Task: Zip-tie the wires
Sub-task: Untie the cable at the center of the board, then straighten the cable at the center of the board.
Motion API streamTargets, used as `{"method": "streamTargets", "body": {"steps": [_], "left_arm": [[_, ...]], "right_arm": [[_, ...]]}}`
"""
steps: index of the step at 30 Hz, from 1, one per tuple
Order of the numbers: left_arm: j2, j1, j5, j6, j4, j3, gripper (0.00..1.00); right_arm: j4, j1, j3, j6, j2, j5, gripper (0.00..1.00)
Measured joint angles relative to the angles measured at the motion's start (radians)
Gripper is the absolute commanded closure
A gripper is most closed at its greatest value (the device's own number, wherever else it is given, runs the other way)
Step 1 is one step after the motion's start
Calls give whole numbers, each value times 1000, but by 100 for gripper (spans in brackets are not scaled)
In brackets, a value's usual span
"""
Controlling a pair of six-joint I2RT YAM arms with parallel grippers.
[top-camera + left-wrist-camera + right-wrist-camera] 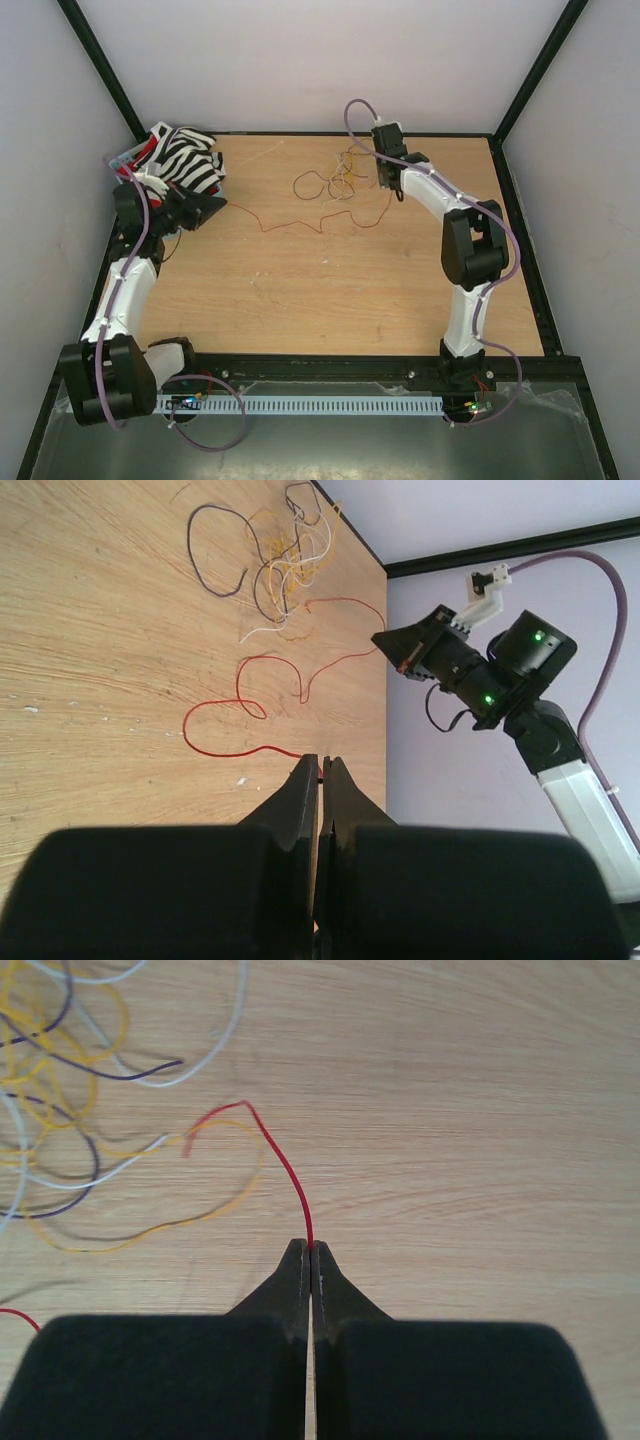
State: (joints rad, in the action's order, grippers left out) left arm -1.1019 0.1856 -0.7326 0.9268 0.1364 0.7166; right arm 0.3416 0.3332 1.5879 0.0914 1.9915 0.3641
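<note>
Thin curly wires (285,570), yellow, white and dark purple, lay tangled far across the wooden table (400,290); one long red strand (303,1205) snaked leftward.

Wires (338,180) in tangle on table (330,300), far centre. Right gripper (392,190) just right of tangle. Long strand (290,226) stretches across table from right gripper to left gripper (222,205), far left. Cloth bundle (185,160) behind left gripper, in far-left corner.

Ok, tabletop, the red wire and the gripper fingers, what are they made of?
The tabletop: wood or wood-look laminate, matte; grain lines show. The red wire: looks plastic-insulated, smooth, slightly glossy; holds curls. The right gripper fingers: matte black, likely plastic; can't tell for sure.
</note>
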Motion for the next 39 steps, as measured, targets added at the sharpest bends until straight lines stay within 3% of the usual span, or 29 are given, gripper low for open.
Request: {"method": "streamTargets", "body": {"steps": [12, 16, 20, 29, 39], "left_arm": [[38, 80, -23, -13, 3, 2, 100], [69, 90, -39, -29, 6, -10, 100], [109, 90, -40, -49, 5, -114, 100], [121, 89, 72, -116, -84, -323, 100], [139, 80, 305, -156, -129, -403, 100]], "right_arm": [[27, -109, -17, -14, -237, 132, 100], [19, -189, -132, -13, -334, 212, 100], [24, -252, -278, -14, -381, 296, 100], [5, -296, -496, -13, -378, 382, 100], [-80, -297, -557, -3, -237, 384, 100]]}}
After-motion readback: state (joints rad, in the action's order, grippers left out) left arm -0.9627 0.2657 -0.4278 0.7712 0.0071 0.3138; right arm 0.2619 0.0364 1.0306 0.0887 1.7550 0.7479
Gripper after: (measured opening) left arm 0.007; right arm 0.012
